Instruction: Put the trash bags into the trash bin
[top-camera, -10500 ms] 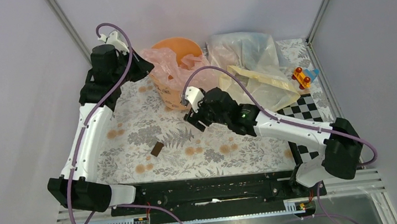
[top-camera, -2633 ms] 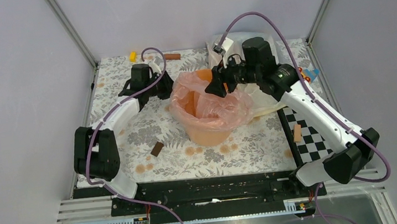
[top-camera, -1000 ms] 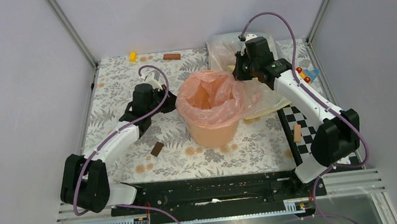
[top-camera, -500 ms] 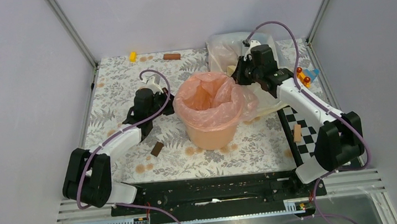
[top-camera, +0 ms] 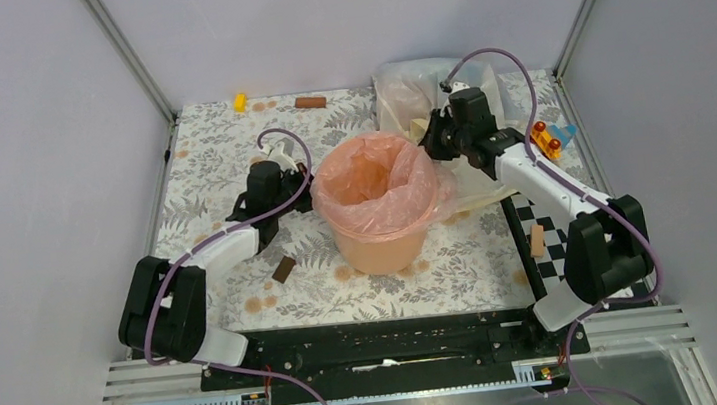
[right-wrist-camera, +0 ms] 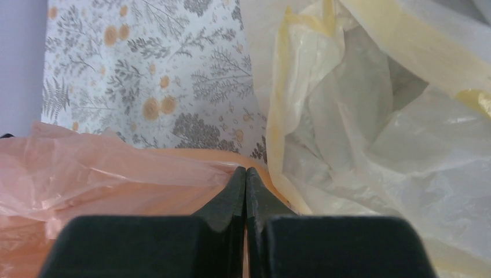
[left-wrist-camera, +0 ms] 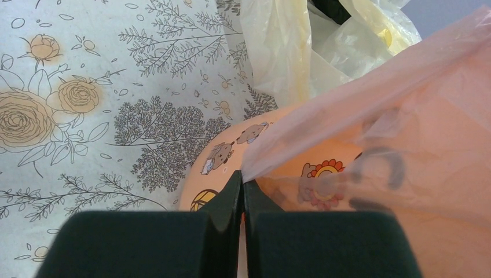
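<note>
The peach-orange trash bin (top-camera: 385, 238) stands upright mid-table. The pale-pink trash bag (top-camera: 373, 175) lines it, its mouth folded out over the rim. My left gripper (top-camera: 304, 190) is at the bin's left side, shut on the bag's edge. In the left wrist view the film (left-wrist-camera: 405, 110) runs out from the closed tips (left-wrist-camera: 242, 174), over the bin's printed side (left-wrist-camera: 228, 142). My right gripper (top-camera: 432, 143) is at the bin's far right, shut on the bag's edge. The right wrist view has pink film (right-wrist-camera: 87, 168) meeting its closed tips (right-wrist-camera: 246, 169) at the bin's rim (right-wrist-camera: 191, 155).
A cream-yellow bag (top-camera: 481, 178) and a clear whitish bag (top-camera: 412, 81) lie behind and right of the bin. A toy (top-camera: 549, 139), a wooden block (top-camera: 537, 239) on the checkerboard (top-camera: 548, 205), a brown block (top-camera: 284, 269), a yellow piece (top-camera: 240, 101) and a brown piece (top-camera: 310, 102) lie around.
My left gripper has moved down and my right gripper has moved across and shut on the bag's edge, drawing the film further over the rim. The bin has come forward to mid-table.
</note>
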You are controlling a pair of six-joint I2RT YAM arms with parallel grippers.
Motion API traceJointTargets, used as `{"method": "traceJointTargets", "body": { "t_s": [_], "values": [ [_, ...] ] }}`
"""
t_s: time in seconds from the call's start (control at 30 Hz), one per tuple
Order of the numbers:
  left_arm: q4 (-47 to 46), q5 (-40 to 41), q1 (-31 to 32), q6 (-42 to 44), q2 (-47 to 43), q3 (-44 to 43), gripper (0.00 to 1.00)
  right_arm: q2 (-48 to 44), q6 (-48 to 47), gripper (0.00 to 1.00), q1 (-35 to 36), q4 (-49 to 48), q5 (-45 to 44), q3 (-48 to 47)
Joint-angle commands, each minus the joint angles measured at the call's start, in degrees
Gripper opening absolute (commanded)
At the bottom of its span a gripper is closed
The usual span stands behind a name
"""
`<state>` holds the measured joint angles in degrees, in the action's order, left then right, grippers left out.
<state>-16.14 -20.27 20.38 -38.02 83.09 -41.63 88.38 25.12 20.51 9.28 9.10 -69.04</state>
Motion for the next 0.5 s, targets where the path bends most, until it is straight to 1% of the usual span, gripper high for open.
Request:
{"method": "traceJointTargets", "body": {
  "t_s": [0.0,0.13,0.2,0.33,0.47],
  "values": [
    [0.9,-2.4,0.4,0.3,-1.1,-2.6,0.00,-0.4,-1.1,0.00,0.9,3.7,-1.1,-2.7],
    [2.6,-1.8,0.4,0.3,-2.4,-4.0,0.00,-1.2,-0.4,0.00,0.9,8.1,-4.8,-6.2],
    [3.3,-0.9,0.4,0.4,-3.6,-3.7,0.00,-1.0,-0.1,0.00,0.9,9.3,-5.0,-5.7],
    [3.8,1.0,0.4,0.0,-6.4,-2.0,0.00,-1.2,0.6,0.00,0.9,8.2,-6.7,0.4],
    [4.0,1.1,0.3,-0.3,-7.5,-0.9,0.00,-1.3,2.0,0.02,0.9,3.3,-5.6,5.7]
  ]
}}
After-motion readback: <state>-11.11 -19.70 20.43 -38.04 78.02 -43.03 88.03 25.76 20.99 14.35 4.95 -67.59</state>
